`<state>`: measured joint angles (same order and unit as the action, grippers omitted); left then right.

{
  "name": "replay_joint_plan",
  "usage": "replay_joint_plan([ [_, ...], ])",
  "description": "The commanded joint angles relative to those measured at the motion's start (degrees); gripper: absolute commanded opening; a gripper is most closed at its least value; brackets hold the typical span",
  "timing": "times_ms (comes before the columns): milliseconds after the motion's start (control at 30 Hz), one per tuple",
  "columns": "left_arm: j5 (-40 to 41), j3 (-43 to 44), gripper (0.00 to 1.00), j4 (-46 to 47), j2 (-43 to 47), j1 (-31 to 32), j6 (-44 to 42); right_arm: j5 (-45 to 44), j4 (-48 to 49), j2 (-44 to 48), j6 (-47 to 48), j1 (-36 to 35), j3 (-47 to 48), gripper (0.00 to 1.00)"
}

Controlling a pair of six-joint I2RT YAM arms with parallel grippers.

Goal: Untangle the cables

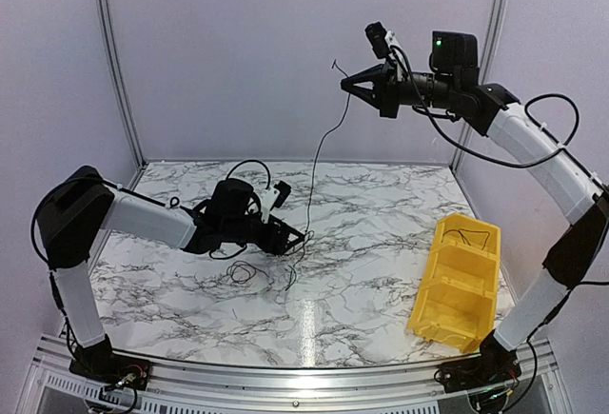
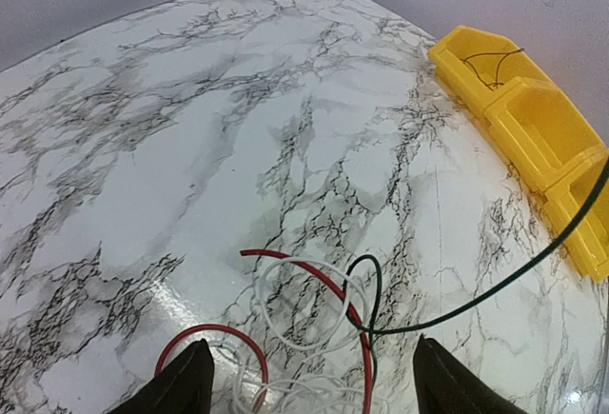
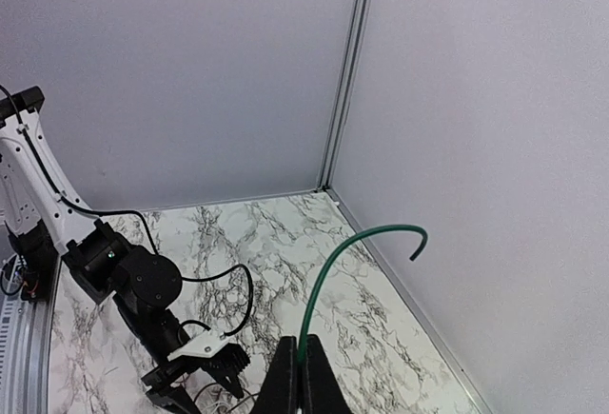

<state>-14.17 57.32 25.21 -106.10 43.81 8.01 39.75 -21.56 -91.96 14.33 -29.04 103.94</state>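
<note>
- Yellow bin [image 1: 430,290]: a thin dark wire [image 1: 473,236] lies in its far compartment.
- Right gripper [image 1: 346,81], high above and left of the bin, is clamped on a green cable [image 1: 318,157].
- Left gripper [image 1: 293,239], left of the bin, gapes wide over the tangled cables [image 1: 249,272] on the table [image 1: 381,205].

**Clearance: slack wire splits table ctr**

Green cable [image 1: 319,147] runs from R gripper [image 1: 347,82], pinched shut high up near back wall [image 1: 238,52], down to cable pile [image 1: 245,271]. It blocks L–R sweeps mid-table. L gripper [image 1: 297,239], jaws wide, sits low over pile, w/ its arm across L side. Yellow bin [image 1: 459,281] fills R front. Bare table [image 1: 381,205] btwn wire & bin is passable, as is front ctr.
</note>
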Motion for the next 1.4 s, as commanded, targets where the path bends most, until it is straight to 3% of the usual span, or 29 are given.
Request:
replay_joint_plan([
  [0,-7.33,3.56,0.74,0.67,-4.08,0.63,-1.21,-0.79,-0.12,0.08,0.53,-0.41,2.59,0.0],
  [267,-5.44,6.6,0.65,0.63,-10.84,0.95,1.58,-1.56,-0.98,-0.24,0.81,-0.37,5.51,0.0],
  [533,-5.29,6.41,0.08,0.29,-11.46,0.85,2.34,-4.76,-3.02,0.29,3.35,2.39,12.53,0.0],
  [600,-4.36,5.09,0.0,-0.06,-10.14,0.91,2.55,-7.28,-3.22,0.29,4.09,4.62,16.47,0.0],
  [800,-0.23,-2.48,0.0,-2.99,-3.54,0.75,2.64,-12.18,-0.84,-0.38,0.82,15.16,25.95,0.0],
  [1067,6.58,-12.6,0.0,-9.53,5.88,0.76,1.7,-17.1,-0.41,-0.56,1.48,16.65,26.25,0.0],
  [1100,7.25,-13.44,0.04,-10.41,6.61,0.8,1.73,-17.31,-0.07,-0.65,1.22,16.64,25.58,0.0],
  [1233,7.78,-17.55,0.05,-10.32,10.49,0.97,2.32,-16.03,1.65,-0.31,0.81,16.58,18.69,0.0],
  [1367,6.91,-21.2,0.0,-8.61,16.6,1.26,3.32,-14.53,5.51,2.14,-0.29,16.58,2.16,0.0],
])
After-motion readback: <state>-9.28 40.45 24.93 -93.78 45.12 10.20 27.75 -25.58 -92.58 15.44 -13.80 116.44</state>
